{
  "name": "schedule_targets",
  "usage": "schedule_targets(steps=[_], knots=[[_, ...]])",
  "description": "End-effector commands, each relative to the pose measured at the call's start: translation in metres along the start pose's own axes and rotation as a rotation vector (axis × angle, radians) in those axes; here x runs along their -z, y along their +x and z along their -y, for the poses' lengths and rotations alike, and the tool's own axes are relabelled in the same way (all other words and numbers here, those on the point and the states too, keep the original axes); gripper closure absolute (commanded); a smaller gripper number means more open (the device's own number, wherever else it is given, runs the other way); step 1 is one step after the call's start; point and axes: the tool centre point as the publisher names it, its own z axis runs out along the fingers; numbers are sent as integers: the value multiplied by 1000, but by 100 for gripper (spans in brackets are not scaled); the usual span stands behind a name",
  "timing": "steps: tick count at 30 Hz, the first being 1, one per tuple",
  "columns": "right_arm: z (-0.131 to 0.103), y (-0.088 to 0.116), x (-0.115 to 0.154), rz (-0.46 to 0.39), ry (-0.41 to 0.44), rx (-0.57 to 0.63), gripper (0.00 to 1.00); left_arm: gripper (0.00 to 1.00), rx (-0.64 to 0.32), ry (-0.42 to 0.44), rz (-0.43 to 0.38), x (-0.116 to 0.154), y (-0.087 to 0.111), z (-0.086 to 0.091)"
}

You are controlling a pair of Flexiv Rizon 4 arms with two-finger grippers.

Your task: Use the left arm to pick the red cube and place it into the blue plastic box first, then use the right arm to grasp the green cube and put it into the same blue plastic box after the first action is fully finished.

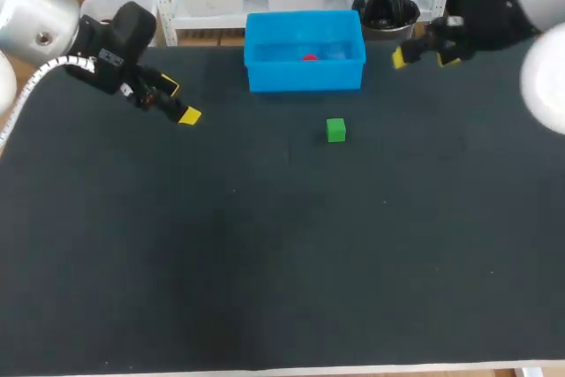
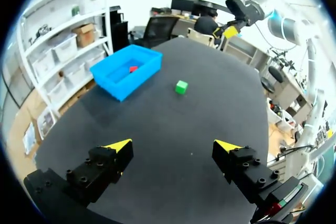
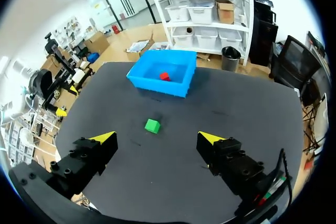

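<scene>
The red cube [image 1: 309,56] lies inside the blue plastic box [image 1: 261,77], which stands at the upper middle of the frame in the head view, at the far edge of the dark counter [image 1: 265,262]. The green cube [image 1: 335,130] sits alone on the counter just below the box's right half, near it but not touching it. The left arm [image 1: 40,19] comes in from the upper left corner, and the left end effector [image 1: 180,101] hangs over the counter to the left of the box, well apart from both cubes. In the left wrist view its two yellow-tipped fingers [image 2: 119,145] stand wide apart with only bare counter between them; the green cube and the box lie well ahead of them. The right arm [image 1: 494,6] enters from the upper right corner, and the right end effector [image 1: 424,57] hovers just right of the box, well above its rim. In the right wrist view its fingers [image 3: 210,138] are likewise spread wide and hold nothing; the green cube lies ahead of the gap between them, with the box and the red cube inside it farther on.
</scene>
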Motion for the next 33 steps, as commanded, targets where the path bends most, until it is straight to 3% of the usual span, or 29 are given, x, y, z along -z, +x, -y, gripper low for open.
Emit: schedule_targets(steps=[1, 15, 33], knots=[[-14, -13, -13, -30, 89, -8, 0, 0, -3, 2, 5, 0, 1, -1], [-42, -29, -36, -154, 259, -42, 0, 0, -3, 2, 5, 0, 1, -1], [-61, -36, -60, -303, 360, -120, 0, 0, -3, 2, 5, 0, 1, -1]])
